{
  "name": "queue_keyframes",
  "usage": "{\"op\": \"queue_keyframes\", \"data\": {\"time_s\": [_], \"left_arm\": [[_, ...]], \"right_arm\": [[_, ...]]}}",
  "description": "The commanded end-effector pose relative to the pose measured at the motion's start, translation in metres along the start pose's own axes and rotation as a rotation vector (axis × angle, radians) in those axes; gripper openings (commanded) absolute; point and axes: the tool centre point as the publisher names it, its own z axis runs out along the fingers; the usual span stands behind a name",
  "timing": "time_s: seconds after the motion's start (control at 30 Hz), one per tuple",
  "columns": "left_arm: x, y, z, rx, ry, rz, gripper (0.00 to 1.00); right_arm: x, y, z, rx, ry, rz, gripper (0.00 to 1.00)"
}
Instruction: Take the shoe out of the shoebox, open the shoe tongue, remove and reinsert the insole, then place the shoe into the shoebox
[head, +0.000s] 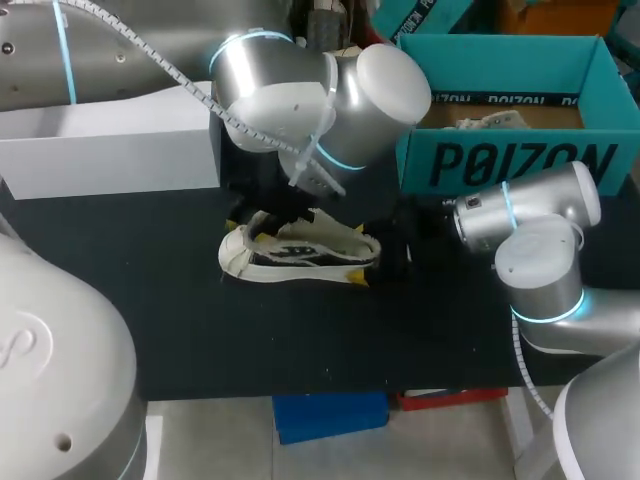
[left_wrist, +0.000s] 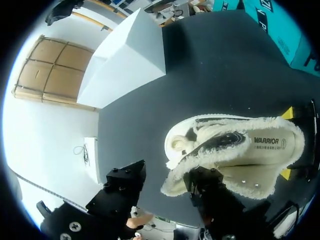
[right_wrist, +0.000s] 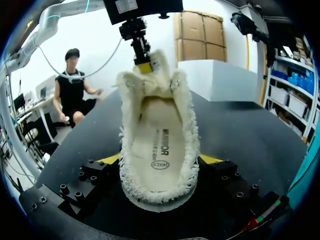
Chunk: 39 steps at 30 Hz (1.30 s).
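A cream shoe (head: 300, 252) with fleece lining lies on its sole on the black mat, toe to the left. Its printed insole (right_wrist: 159, 145) sits inside it. My right gripper (right_wrist: 160, 160) is at the heel, and its yellow tips (right_wrist: 111, 159) press the heel from both sides. My left gripper (head: 262, 218) hangs over the toe end, by the tongue (right_wrist: 150, 75). In the left wrist view its black fingers (left_wrist: 125, 177) stand apart, one over the mat and one against the lining. The teal shoebox (head: 520, 160) stands open at the back right.
A white box (head: 110, 150) sits at the back left of the mat, close behind my left arm. The other cream shoe lies inside the shoebox. Bare black mat (head: 300, 340) stretches in front of the shoe.
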Motion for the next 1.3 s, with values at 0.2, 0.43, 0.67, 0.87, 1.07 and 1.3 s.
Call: {"op": "queue_keyframes", "data": {"time_s": [0.2, 0.43, 0.67, 0.87, 1.07, 1.3], "left_arm": [[-0.024, -0.009, -0.001, 0.029, 0.059, -0.043, 1.00], [-0.030, -0.019, 0.006, 0.039, 0.065, -0.071, 1.00], [-0.041, -0.020, 0.017, 0.036, 0.070, -0.102, 1.00], [-0.044, -0.010, 0.032, 0.002, 0.066, -0.107, 1.00], [-0.045, -0.005, 0.054, -0.043, 0.054, -0.108, 1.00], [-0.039, -0.007, 0.072, -0.069, 0.050, -0.096, 1.00]], "right_arm": [[-0.002, -0.003, 0.000, 0.001, -0.001, 0.001, 0.00], [-0.002, -0.003, 0.000, 0.001, -0.001, 0.001, 0.00], [-0.002, -0.003, 0.000, 0.001, -0.001, 0.001, 0.00], [-0.002, -0.003, 0.000, 0.001, -0.001, 0.001, 0.00], [-0.002, -0.003, 0.000, 0.001, -0.001, 0.001, 0.00], [-0.002, -0.003, 0.000, 0.001, -0.001, 0.001, 0.00]]}}
